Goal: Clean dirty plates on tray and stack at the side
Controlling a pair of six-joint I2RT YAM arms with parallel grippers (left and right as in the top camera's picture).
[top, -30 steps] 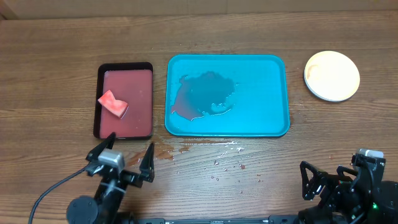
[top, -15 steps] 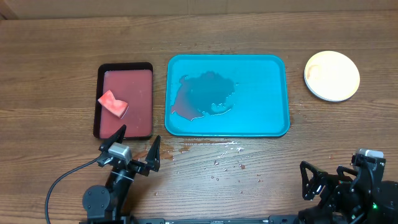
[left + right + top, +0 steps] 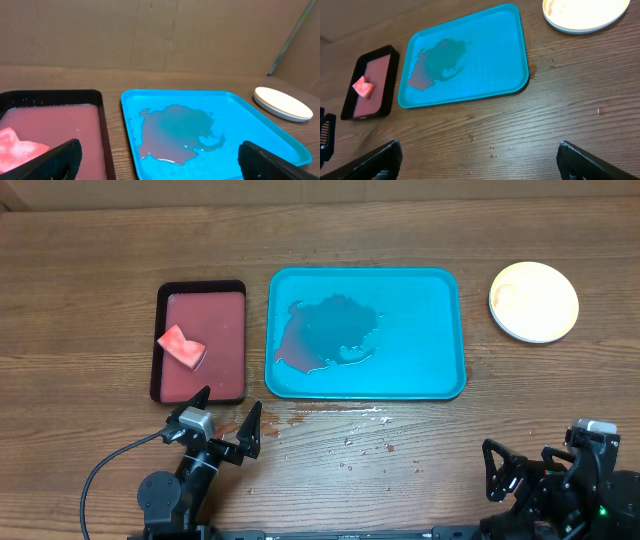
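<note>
The teal tray (image 3: 420, 320) lies in the table's middle with no plates on it, only a reddish puddle (image 3: 330, 335); it also shows in the left wrist view (image 3: 260, 135) and the right wrist view (image 3: 495, 55). The plates (image 3: 534, 301) sit stacked at the far right, the top one pale with a white rim; they also show in the left wrist view (image 3: 282, 103) and the right wrist view (image 3: 585, 12). My left gripper (image 3: 225, 420) is open and empty at the front left, just in front of the red tray. My right gripper (image 3: 525, 470) is open and empty at the front right.
A black-rimmed red tray (image 3: 220, 315) left of the teal tray holds a pink sponge (image 3: 181, 346). Water drops and a reddish spill (image 3: 340, 430) wet the wood in front of the teal tray. A cable (image 3: 100, 475) trails from the left arm.
My left gripper has moved right and down, turning toward the teal tray. The right arm, tray and plates have not moved.
</note>
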